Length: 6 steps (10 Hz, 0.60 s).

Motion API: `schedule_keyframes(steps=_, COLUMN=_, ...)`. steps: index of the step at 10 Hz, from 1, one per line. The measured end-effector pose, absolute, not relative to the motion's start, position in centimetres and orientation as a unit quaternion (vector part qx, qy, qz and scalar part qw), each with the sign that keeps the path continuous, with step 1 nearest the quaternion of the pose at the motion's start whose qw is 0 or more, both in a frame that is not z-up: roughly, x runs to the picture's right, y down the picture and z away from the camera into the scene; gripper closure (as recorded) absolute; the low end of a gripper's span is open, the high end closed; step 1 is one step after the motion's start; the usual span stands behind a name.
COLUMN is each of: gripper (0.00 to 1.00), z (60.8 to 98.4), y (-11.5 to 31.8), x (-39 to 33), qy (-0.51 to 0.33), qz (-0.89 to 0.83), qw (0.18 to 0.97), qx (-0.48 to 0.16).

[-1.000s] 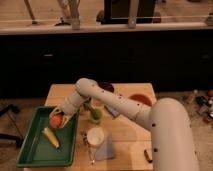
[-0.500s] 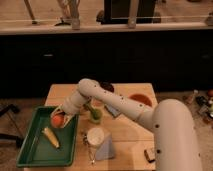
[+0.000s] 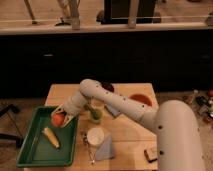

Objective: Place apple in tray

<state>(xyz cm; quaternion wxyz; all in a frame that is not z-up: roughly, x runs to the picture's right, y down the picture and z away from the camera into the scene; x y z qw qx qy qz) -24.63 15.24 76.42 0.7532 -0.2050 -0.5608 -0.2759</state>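
The apple [image 3: 58, 120] is small, round and red-orange. It sits between the fingers of my gripper [image 3: 61, 117], over the far right part of the green tray [image 3: 29, 151]. The gripper reaches in from the right and is open around the apple. I cannot tell whether the apple touches the tray floor. A yellow banana-like fruit [image 3: 51, 137] lies in the tray just in front of the apple.
A small green cup [image 3: 95, 116] stands on the wooden table right of the tray. A white cup [image 3: 95, 136] and a pale wedge-shaped object [image 3: 106, 148] are nearer the front. A red bowl [image 3: 141, 100] is at the back right. A small dark block [image 3: 150, 155] lies front right.
The gripper with the apple has opened over the last second. Nothing else has moved.
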Motion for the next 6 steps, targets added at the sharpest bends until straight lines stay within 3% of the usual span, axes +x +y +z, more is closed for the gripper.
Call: schedule_keyframes(steps=6, gripper=0.20, z=76.38, y=15.13, x=-23.94, qy=-0.548, qz=-0.283, qw=0.763, qx=-0.195)
